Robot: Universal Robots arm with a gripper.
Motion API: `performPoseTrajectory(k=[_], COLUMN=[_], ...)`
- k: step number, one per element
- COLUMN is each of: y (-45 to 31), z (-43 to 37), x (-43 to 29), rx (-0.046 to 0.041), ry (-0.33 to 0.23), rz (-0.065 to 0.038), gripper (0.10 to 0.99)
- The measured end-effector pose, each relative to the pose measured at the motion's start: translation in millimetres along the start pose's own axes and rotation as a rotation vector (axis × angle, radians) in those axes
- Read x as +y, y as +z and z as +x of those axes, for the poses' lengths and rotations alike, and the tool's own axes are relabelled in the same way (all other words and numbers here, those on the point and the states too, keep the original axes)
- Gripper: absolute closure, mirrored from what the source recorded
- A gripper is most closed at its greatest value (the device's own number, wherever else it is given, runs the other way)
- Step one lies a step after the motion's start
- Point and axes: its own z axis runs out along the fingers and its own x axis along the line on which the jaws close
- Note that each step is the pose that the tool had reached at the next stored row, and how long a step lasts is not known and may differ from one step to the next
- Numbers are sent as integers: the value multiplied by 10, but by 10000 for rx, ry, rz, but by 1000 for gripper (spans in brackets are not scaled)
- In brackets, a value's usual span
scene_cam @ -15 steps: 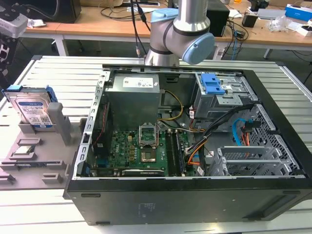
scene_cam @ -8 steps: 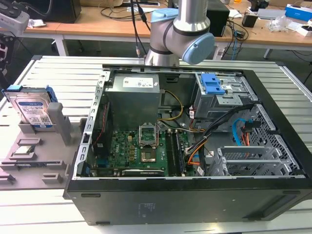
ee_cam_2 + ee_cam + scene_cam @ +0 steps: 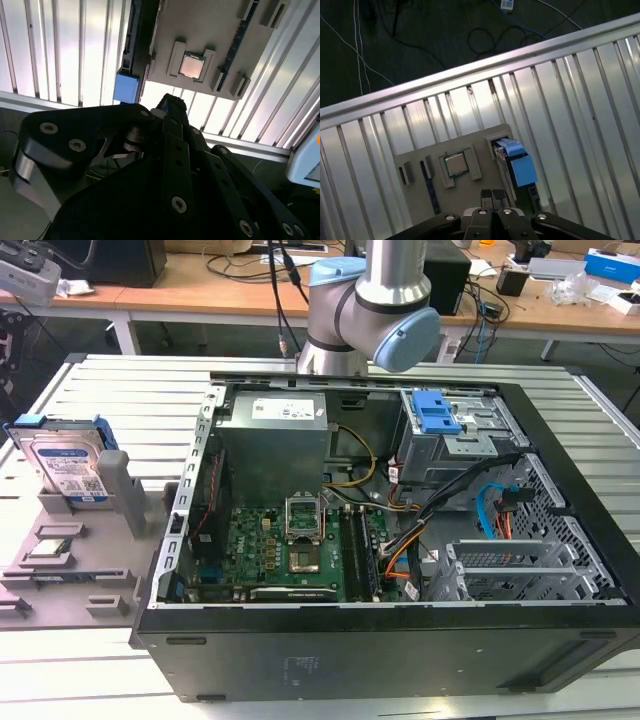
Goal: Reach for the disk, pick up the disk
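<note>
The gripper has its two fingers drawn together with nothing between them. It hangs high above the grey fixture plate and touches nothing. In the first wrist view the fingertips line up over the plate between the disk and the processor chip, which lie just beside each other.

The main risk, as I judge it, is the narrow claw. Brought down as it is, it would strike the disk's top edge rather than straddle it. The disk stands on edge in its slot, so an off-centre or slanted grip could tip it, wedge it against the slot walls, or catch only the blue carrier frame, which may flex. Its bare metal faces may also slip under light pressure. A small sideways drift could put a finger on the chip.

The plate holds the disk upright at the exterior view's left. The chip lies flat in a square pocket, and what looks like a memory stick lies in a long groove.

The open computer case fills the centre of the exterior view. It holds the power supply at upper left and the motherboard below it. The drive cage, with its blue latch, sits at upper right, with loose cables between.
</note>
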Motion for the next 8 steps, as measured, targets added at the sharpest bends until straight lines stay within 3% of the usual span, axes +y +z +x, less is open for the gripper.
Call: performPoseTrajectory(k=[8], y=[0], z=[0], x=[0], rx=[40], ry=[-1058], rz=[1], gripper=[980])
